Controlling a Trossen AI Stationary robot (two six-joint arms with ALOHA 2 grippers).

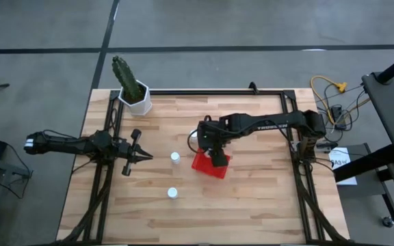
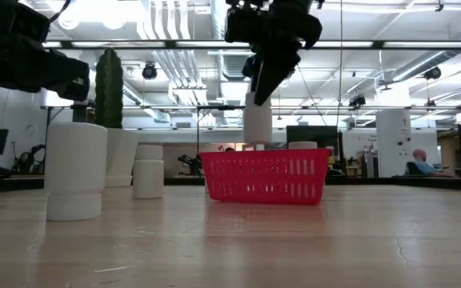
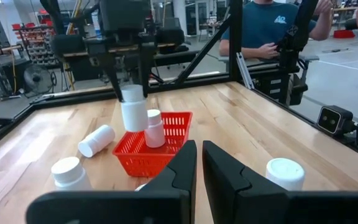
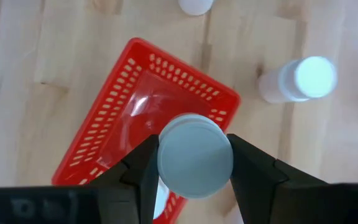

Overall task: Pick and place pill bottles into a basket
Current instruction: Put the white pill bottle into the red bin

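Above the basket [image 4: 148, 118], the right gripper [image 4: 194, 163] has its fingers clamped on an upright bottle [image 4: 195, 155] — only the cap shows from its wrist, the body hidden beneath. Inside the basket, another bottle [image 3: 155, 129] stands just below the fingers. Beyond the left gripper [image 3: 199, 163], whose fingers sit nearly together and empty, three bottles [image 1: 175, 158] [image 1: 172, 193] stand on the tabletop [image 1: 265, 198]; one more [image 3: 96, 140] lies beside the basket.
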